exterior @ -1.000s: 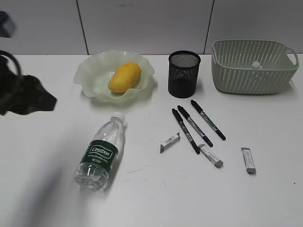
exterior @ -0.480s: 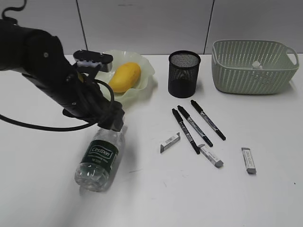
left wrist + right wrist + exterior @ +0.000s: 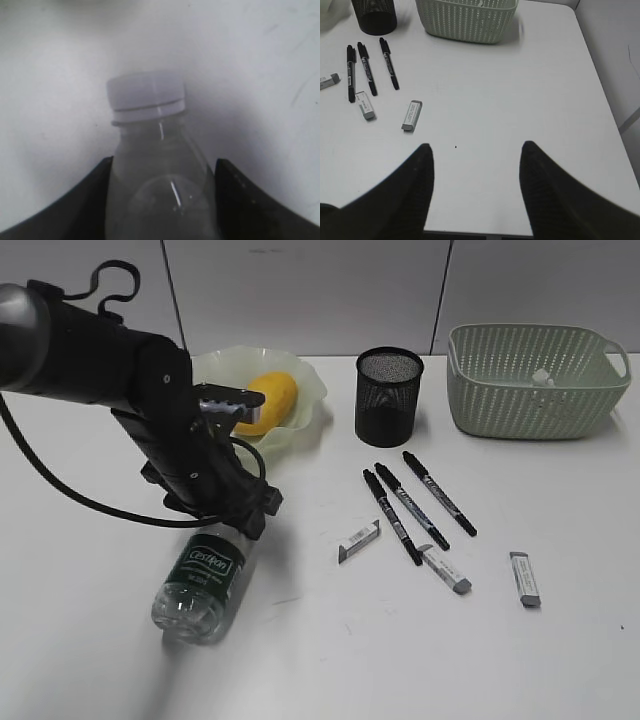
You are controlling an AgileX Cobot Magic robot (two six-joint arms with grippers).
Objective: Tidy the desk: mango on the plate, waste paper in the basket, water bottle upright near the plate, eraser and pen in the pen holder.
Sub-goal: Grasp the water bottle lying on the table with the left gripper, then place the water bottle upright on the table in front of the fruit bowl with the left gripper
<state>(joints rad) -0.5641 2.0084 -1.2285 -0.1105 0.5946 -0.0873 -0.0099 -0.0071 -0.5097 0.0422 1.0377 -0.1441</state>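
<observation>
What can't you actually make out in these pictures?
- Water bottle: its neck and cap are hidden in the exterior view by the left gripper; its lower half is cut off by the left wrist view's bottom edge.
- Whether the fingers touch the bottle: too blurred to tell.
- Basket: a small pale object inside, too small to identify.
- Pens: lettering too small to read.
- Right gripper: outside the exterior view.

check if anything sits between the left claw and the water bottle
Nothing visible does. The left claw already straddles the water bottle at its shoulder, below the white cap, with a finger on each side.
</observation>
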